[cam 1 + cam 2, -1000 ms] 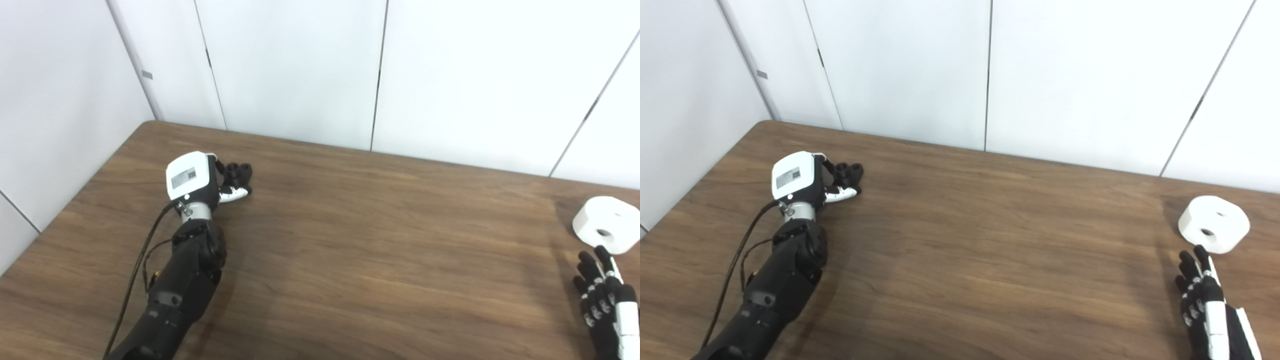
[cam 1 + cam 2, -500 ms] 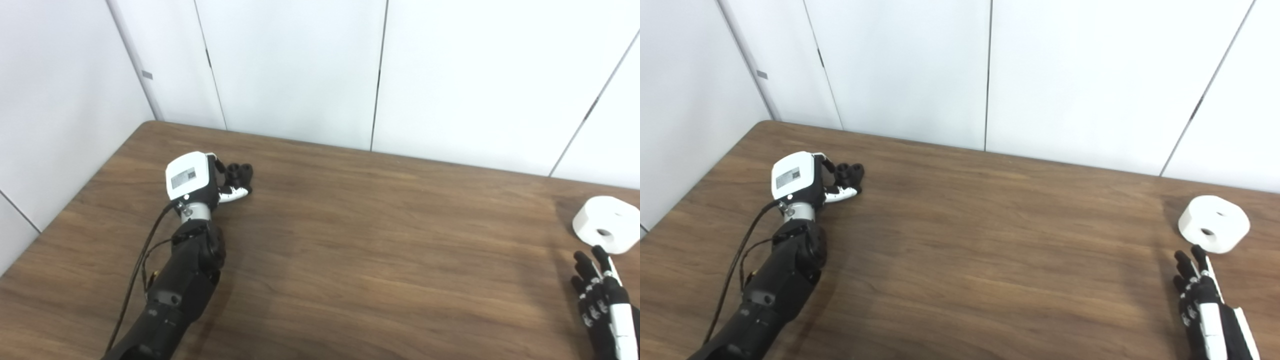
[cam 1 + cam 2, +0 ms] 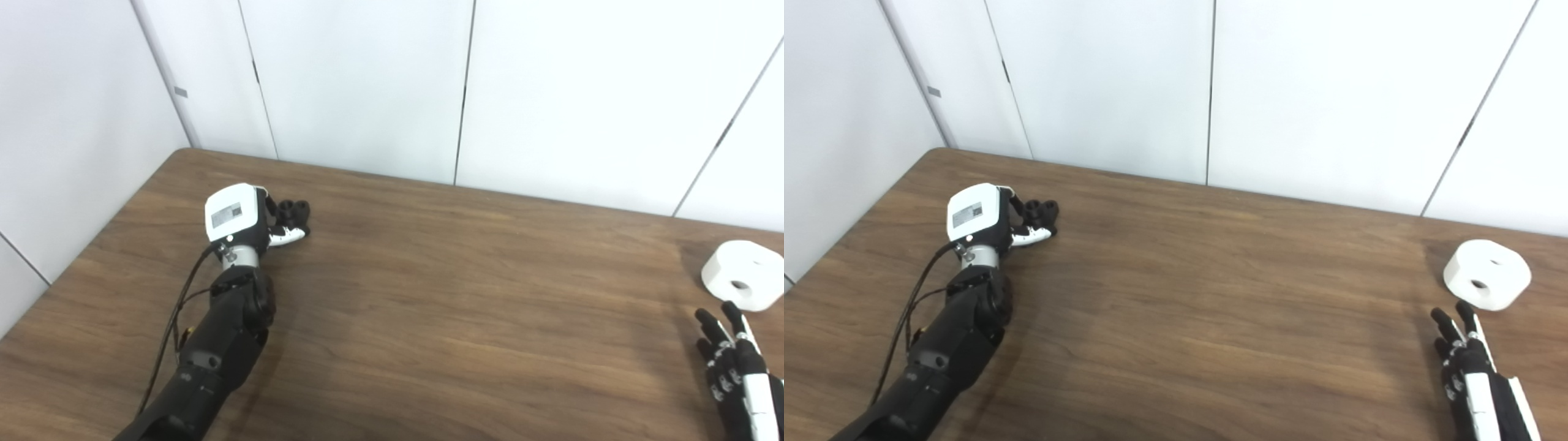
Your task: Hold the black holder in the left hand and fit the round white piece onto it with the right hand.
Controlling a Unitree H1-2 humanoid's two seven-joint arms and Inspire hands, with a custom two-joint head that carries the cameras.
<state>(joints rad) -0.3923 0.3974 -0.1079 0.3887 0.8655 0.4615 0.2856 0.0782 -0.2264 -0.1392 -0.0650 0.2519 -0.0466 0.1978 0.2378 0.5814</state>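
Left hand (image 3: 245, 214) of mine, seen through the left eye, sits at the far left of the table (image 3: 429, 294), fingers curled at the black holder (image 3: 293, 211); whether they truly grip it I cannot tell. Through the right eye, my right hand (image 3: 1473, 373) lies spread and empty just near of the round white piece (image 3: 1487, 274).

Black holder (image 3: 293, 210), white round piece (image 3: 742, 283), brown wood-grain table (image 3: 441, 294).
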